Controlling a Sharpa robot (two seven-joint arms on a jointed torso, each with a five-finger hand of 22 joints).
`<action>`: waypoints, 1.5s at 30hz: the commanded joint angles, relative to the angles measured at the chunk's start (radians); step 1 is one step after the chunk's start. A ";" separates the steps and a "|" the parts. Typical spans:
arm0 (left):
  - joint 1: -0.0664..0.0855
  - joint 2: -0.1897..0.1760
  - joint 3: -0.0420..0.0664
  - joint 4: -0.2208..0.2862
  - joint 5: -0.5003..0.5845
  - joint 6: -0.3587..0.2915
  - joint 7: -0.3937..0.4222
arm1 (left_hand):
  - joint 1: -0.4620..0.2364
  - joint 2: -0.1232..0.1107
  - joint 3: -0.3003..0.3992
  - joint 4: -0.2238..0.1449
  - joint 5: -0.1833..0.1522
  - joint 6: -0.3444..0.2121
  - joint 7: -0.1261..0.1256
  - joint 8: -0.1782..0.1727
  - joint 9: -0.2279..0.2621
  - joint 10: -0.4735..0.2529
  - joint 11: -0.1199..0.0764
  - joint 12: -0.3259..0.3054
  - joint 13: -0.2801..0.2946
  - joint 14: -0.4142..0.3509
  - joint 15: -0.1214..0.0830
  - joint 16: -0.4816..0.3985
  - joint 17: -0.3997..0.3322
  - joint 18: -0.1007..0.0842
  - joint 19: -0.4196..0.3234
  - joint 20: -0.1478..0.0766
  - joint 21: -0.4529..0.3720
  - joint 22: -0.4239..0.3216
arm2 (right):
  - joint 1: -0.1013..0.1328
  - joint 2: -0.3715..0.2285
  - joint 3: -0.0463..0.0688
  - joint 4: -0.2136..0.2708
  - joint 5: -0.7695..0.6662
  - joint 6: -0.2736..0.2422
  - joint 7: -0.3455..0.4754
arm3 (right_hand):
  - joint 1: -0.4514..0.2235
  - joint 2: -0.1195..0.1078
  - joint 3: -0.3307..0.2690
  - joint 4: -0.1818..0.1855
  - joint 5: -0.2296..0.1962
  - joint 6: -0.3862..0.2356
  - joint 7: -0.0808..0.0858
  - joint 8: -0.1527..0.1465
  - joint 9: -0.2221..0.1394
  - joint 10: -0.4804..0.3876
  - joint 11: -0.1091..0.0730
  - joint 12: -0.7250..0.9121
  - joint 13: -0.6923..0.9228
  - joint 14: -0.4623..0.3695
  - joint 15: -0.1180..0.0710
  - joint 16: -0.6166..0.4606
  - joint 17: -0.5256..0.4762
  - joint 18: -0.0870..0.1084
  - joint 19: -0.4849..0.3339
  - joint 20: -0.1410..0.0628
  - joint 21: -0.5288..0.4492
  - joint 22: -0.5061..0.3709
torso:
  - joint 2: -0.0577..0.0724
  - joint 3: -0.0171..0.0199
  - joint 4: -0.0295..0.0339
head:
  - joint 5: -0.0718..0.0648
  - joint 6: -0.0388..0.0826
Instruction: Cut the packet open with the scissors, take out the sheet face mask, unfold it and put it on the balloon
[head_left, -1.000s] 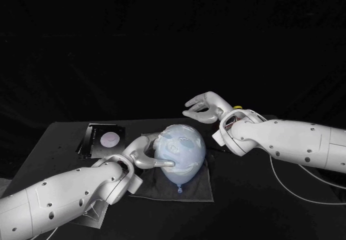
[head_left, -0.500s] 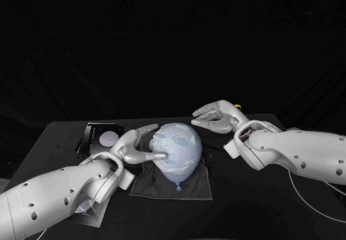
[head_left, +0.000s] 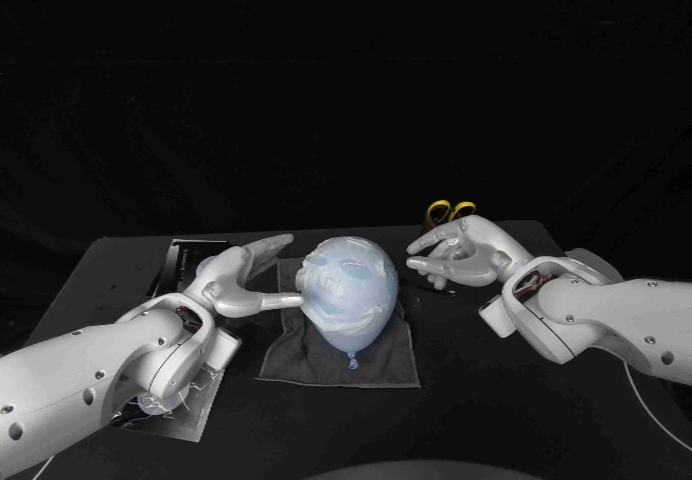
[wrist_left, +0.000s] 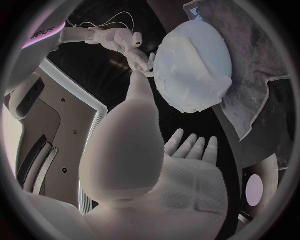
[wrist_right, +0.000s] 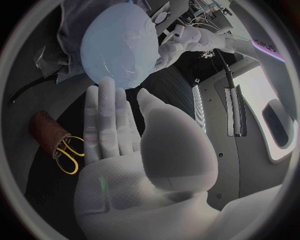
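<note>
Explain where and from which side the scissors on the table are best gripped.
Probably the scissors' yellow handle loops, from above: they stick up bare beyond the right hand, while the blade end seems tucked in a brown cup.

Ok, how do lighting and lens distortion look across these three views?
Head view: the black table and backdrop are dark; the white robot arms are the brightest things. Left wrist view: fisheye circle, edges bow, the silver left hand looms large. Right wrist view: same bowing, the silver right hand looms, one side of the rim glares white.
</note>
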 joint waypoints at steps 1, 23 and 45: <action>0.003 -0.012 0.003 0.011 0.011 0.030 0.030 | -0.005 0.002 -0.005 0.000 0.002 0.019 0.142 0.006 0.006 0.017 0.002 0.003 0.003 0.012 0.004 0.005 0.003 -0.018 -0.008 0.001 -0.005 -0.001 | -0.024 -0.015 -0.004 0.027 -0.050 -0.012 -0.057 | -0.011 -0.015 -0.027 0.022 0.002 0.026 -0.030 0.040 0.024 0.076 -0.031 0.063 0.076 0.055 -0.034 0.157 0.104 0.015 0.075 -0.036 0.055 0.029 | -0.005 -0.0013 -0.0002 | -0.002 -0.012; 0.064 0.120 0.018 -0.074 -0.287 0.096 -0.019 | -0.020 0.005 -0.002 -0.001 -0.001 0.140 -0.005 0.051 0.049 0.119 -0.141 0.007 0.009 0.008 -0.023 0.002 0.004 -0.018 -0.010 0.001 -0.004 -0.001 | -0.169 0.064 -0.012 0.061 -0.220 -0.044 -0.375 | -0.181 0.109 -0.316 0.078 0.018 0.042 -0.132 0.428 0.332 0.122 -0.117 1.176 1.252 0.080 -0.104 1.032 1.037 -0.045 0.170 -0.107 0.627 0.606 | -0.006 -0.0007 -0.0077 | 0.002 -0.056; 0.065 0.248 0.012 -0.180 -0.449 0.102 -0.050 | -0.014 0.003 -0.005 -0.001 -0.003 0.110 -0.042 0.042 0.042 0.058 -0.185 0.003 0.005 -0.051 -0.055 -0.006 -0.009 -0.016 -0.017 -0.001 -0.006 -0.002 | -0.187 0.134 -0.011 0.052 -0.259 -0.046 -0.438 | -0.200 0.149 -0.431 0.079 -0.001 0.034 -0.145 0.492 0.380 0.133 -0.127 1.236 1.305 0.087 -0.113 1.060 1.083 -0.050 0.173 -0.115 0.661 0.653 | -0.006 -0.0004 -0.0113 | 0.013 -0.053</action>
